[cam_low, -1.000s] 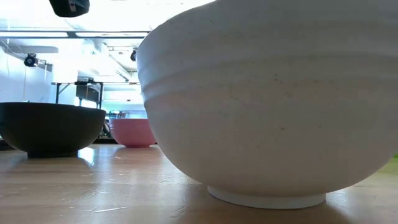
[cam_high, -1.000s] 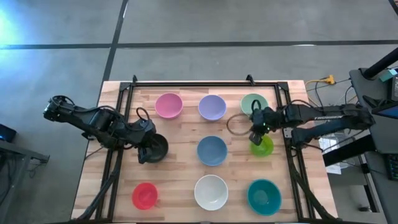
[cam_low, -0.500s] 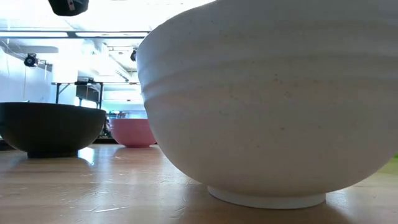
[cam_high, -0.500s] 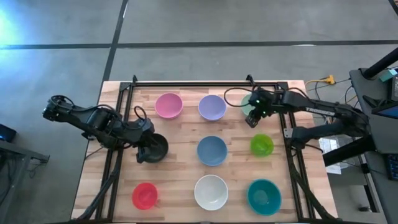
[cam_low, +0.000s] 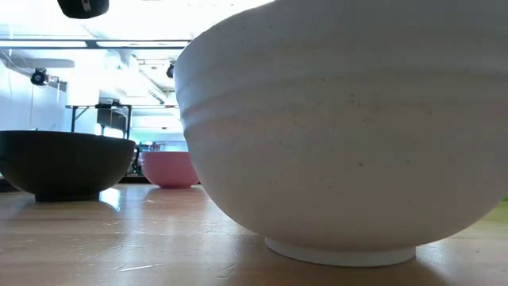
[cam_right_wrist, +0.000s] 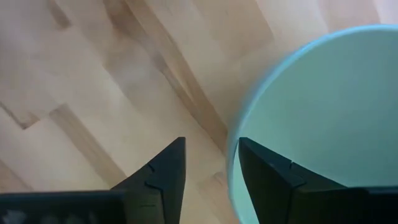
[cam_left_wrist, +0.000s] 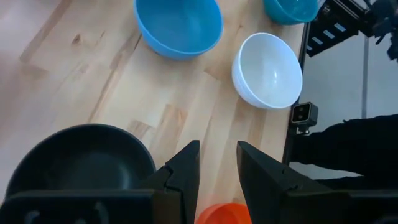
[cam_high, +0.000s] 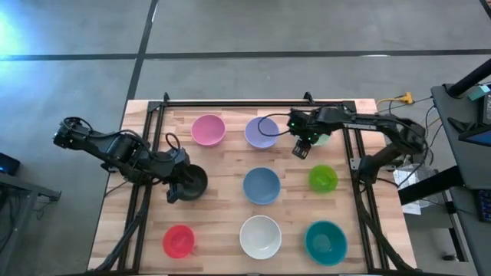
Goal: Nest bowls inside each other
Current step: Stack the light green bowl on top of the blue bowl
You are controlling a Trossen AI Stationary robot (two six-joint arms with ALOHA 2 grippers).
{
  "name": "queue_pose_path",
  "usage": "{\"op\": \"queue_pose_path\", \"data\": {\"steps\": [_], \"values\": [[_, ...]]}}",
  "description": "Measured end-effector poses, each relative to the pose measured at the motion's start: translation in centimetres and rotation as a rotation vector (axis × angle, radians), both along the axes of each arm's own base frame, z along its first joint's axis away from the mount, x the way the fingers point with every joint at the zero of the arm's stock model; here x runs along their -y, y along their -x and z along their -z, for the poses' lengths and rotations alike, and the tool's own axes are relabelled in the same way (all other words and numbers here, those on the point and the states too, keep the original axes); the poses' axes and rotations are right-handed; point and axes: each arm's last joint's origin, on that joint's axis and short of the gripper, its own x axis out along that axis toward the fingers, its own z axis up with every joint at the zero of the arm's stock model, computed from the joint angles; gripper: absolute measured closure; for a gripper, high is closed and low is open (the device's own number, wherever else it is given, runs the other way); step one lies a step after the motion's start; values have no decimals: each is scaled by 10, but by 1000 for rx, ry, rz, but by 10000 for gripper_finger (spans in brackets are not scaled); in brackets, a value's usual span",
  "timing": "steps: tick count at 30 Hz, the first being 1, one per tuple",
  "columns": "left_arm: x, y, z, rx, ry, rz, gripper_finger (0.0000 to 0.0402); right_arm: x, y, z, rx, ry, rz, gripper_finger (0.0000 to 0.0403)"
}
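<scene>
Nine bowls stand base-down on the wooden table: pink (cam_high: 208, 129), lavender (cam_high: 261, 132), black (cam_high: 193, 181), blue (cam_high: 261, 185), lime green (cam_high: 323, 179), red (cam_high: 179, 241), white (cam_high: 261, 237), teal (cam_high: 325, 242), and mint green (cam_right_wrist: 323, 124), mostly hidden under my right arm in the high view. My right gripper (cam_high: 301, 147) is open and points down at the mint bowl's left rim (cam_right_wrist: 233, 155). One finger is over the bowl's inside and one is outside, and no touch shows. My left gripper (cam_left_wrist: 217, 149) hangs open beside the black bowl (cam_left_wrist: 74, 165), holding nothing.
A black metal frame (cam_high: 253, 102) runs along the table's far edge and down both sides. Bare wood lies between the bowl rows. In the low view the white bowl (cam_low: 341, 127) fills the foreground, with the black (cam_low: 63, 163) and pink (cam_low: 168, 168) bowls behind it.
My right gripper has left the spot by the lime green bowl, gone toward the table's far edge, then swung left over the mint bowl to its left rim. The lime green bowl stays where it was.
</scene>
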Motion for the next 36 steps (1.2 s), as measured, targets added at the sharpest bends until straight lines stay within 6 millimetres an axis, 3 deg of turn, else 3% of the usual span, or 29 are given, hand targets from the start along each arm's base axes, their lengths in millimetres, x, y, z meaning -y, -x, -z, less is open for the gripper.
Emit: {"op": "queue_pose_path", "data": {"steps": [7,19,31,36], "values": [[2,1,0,-6,17,-2,311,10,-6,16,-59,-27,23,268],[2,1,0,-7,16,0,311,16,-9,16,-48,-22,38,294],[2,1,0,-6,15,-1,311,19,-8,22,-77,-41,45,384],[2,1,0,-5,12,-4,311,17,-4,15,-75,-44,46,392]]}}
